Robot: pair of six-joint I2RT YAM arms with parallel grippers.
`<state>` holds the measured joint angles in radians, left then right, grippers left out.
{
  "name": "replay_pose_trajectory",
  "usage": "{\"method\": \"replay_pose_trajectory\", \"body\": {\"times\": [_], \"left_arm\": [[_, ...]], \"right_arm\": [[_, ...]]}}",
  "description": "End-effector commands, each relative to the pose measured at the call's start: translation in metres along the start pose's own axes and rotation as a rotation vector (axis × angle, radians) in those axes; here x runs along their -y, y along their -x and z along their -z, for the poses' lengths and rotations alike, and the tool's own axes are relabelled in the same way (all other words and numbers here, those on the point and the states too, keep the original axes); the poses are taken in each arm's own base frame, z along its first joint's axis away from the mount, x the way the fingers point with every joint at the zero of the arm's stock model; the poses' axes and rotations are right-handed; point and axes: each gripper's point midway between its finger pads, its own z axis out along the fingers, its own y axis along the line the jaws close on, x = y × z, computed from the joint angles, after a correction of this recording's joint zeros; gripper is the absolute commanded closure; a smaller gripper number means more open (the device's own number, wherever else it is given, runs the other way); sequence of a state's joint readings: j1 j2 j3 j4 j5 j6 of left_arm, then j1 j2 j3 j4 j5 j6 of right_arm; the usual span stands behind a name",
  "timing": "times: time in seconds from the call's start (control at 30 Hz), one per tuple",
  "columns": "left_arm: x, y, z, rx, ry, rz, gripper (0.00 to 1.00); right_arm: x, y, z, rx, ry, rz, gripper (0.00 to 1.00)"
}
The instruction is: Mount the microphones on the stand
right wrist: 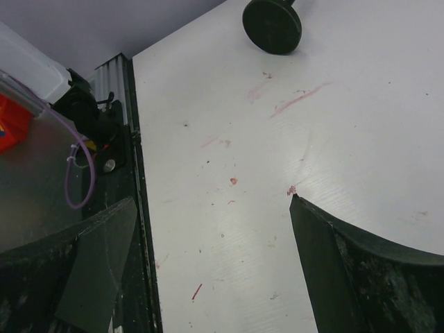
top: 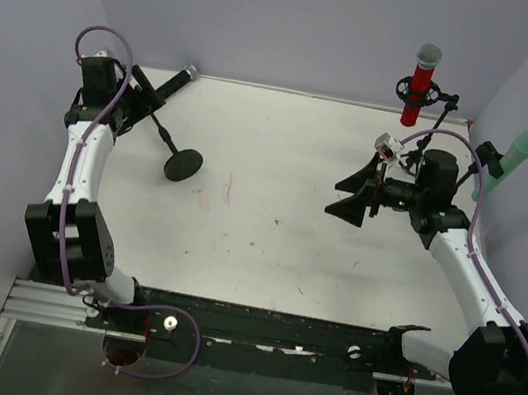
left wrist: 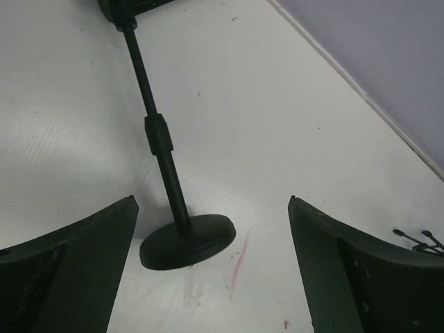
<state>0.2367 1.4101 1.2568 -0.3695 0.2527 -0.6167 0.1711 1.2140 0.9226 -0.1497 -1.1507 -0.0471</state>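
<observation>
From above, the red microphone [top: 421, 85] stands clipped far right, the mint-green microphone [top: 520, 151] leans at the right wall and the black microphone [top: 174, 83] tops the far-left stand [top: 183, 164]; at the left wrist, the left gripper [left wrist: 211, 200] spreads empty near that stand's base; at the right wrist, the right gripper [right wrist: 211, 200] gapes empty over the table [right wrist: 347, 125].

Table [top: 267, 239] matt white, scuffed; stand base [left wrist: 187, 241] matt black.

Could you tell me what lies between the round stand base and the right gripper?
Only bare, faintly stained table separates round stand base and right gripper, in the top view.
</observation>
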Motion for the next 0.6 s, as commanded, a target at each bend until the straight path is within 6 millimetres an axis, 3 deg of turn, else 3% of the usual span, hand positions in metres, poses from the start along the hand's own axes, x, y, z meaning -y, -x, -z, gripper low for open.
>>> {"method": "replay_pose_trajectory", "body": {"times": [0.0,0.23,0.37,0.5,0.53,0.57], "left_arm": [[-0.049,-0.015,-0.032,-0.142,0.233,0.019,0.04],[-0.071,-0.025,-0.081,-0.248,0.291,0.013,0.09],[-0.087,-0.032,-0.098,-0.295,0.356,0.04,0.23],[-0.091,-0.038,-0.113,-0.321,0.363,0.067,0.24],[-0.093,-0.04,-0.117,-0.327,0.363,0.069,0.32],[-0.094,-0.037,-0.12,-0.324,0.372,0.07,0.34]], "right_arm": [[-0.004,-0.004,-0.002,-0.002,0.029,0.018,0.0],[-0.004,-0.005,-0.002,-0.009,0.026,0.026,0.0],[-0.003,-0.006,-0.003,-0.013,0.03,0.021,0.01],[-0.003,-0.009,-0.004,-0.018,0.034,0.015,0.0],[-0.003,-0.008,-0.004,-0.018,0.034,0.016,0.0],[-0.003,-0.008,-0.004,-0.018,0.036,0.016,0.01]]}}
